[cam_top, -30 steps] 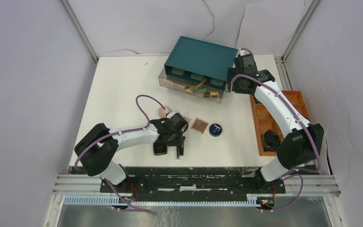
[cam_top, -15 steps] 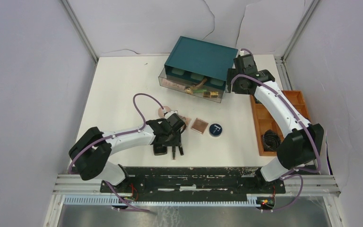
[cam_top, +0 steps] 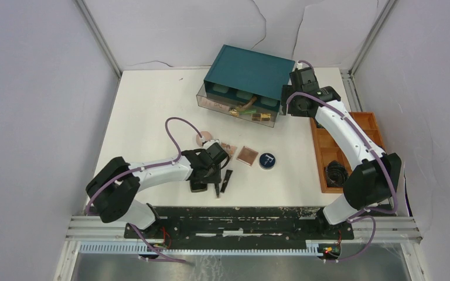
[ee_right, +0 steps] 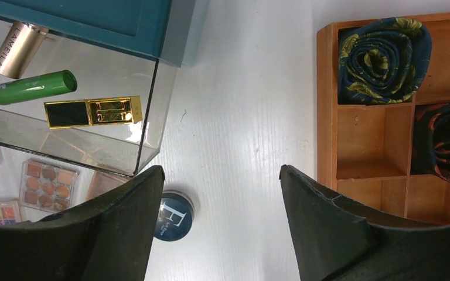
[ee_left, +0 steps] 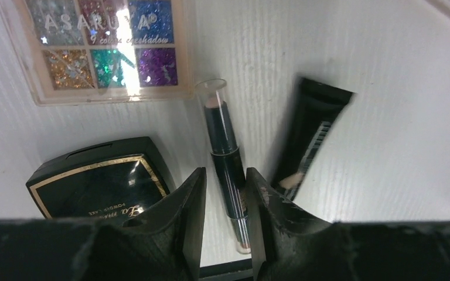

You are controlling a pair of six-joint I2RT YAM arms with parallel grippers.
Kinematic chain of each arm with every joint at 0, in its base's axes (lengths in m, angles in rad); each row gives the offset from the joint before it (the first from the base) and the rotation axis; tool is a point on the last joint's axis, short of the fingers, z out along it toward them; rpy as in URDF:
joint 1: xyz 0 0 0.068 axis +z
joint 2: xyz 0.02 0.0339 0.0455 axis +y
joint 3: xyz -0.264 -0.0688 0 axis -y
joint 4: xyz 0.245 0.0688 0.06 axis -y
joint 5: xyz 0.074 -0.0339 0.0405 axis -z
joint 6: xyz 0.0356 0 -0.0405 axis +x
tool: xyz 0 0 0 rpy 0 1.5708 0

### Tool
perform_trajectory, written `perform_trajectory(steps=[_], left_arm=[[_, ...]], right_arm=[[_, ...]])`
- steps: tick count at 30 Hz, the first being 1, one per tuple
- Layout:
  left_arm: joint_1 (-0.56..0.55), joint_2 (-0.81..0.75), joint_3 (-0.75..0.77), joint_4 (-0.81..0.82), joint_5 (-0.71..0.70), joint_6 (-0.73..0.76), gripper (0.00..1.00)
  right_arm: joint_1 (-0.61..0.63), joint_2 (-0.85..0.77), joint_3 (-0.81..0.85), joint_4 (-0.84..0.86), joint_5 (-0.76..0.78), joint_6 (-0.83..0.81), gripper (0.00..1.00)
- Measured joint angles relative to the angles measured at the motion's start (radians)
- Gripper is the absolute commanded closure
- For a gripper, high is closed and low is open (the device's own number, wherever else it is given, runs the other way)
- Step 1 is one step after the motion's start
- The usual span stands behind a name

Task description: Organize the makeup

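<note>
My left gripper (ee_left: 225, 171) is low over the table, its jaws narrowly open on either side of a slim dark stick with a clear cap (ee_left: 222, 140); a thin gap shows on the stick's left. A black square compact (ee_left: 102, 187) lies to its left, a glitter palette (ee_left: 102, 50) beyond, and a blurred black tube (ee_left: 310, 134) to the right. The top view shows that gripper (cam_top: 217, 188), the black tube (cam_top: 227, 180), a pink compact (cam_top: 204, 137), a brown palette (cam_top: 247, 156) and a dark blue round compact (cam_top: 267, 160). My right gripper (ee_right: 221, 170) is open and empty beside the drawer box.
A teal drawer box (cam_top: 249, 73) stands at the back with a clear drawer (ee_right: 146, 117) pulled out, holding a green tube (ee_right: 32, 86) and a gold lipstick (ee_right: 94, 111). A wooden tray (cam_top: 320, 149) on the right holds rolled fabric (ee_right: 384, 58) and a black coiled cable (cam_top: 335, 174).
My left gripper has shifted slightly left. The black tube now lies apart at its right. The right arm has not moved.
</note>
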Motion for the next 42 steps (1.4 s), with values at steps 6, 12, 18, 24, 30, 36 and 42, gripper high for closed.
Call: perform_trajectory(steps=[6, 12, 18, 24, 30, 36, 42], left_arm=[[-0.001, 0.015, -0.021, 0.014, 0.0, 0.0, 0.52], [-0.002, 0.031, -0.011, 0.037, -0.008, 0.002, 0.8], [-0.002, 0.047, 0.007, 0.041, -0.006, 0.021, 0.97], [-0.002, 0.048, 0.094, -0.066, -0.006, 0.074, 0.97], [0.006, 0.012, 0.409, -0.12, -0.039, 0.182, 0.97], [0.074, 0.11, 0.775, -0.111, -0.032, 0.28, 0.97], [0.241, 0.308, 1.003, -0.056, 0.013, 0.288, 0.97]], right_arm=[[0.0, 0.0, -0.001, 0.0, -0.001, 0.0, 0.21], [0.0, 0.0, -0.002, 0.001, 0.0, 0.0, 0.21], [0.0, 0.0, -0.011, 0.0, 0.003, 0.0, 0.21], [0.0, 0.0, -0.016, 0.0, 0.005, -0.001, 0.21], [0.0, 0.0, -0.016, 0.0, 0.006, -0.004, 0.21], [-0.002, 0.0, -0.016, 0.0, 0.006, -0.005, 0.21], [-0.008, 0.0, -0.016, 0.0, 0.006, -0.006, 0.21]])
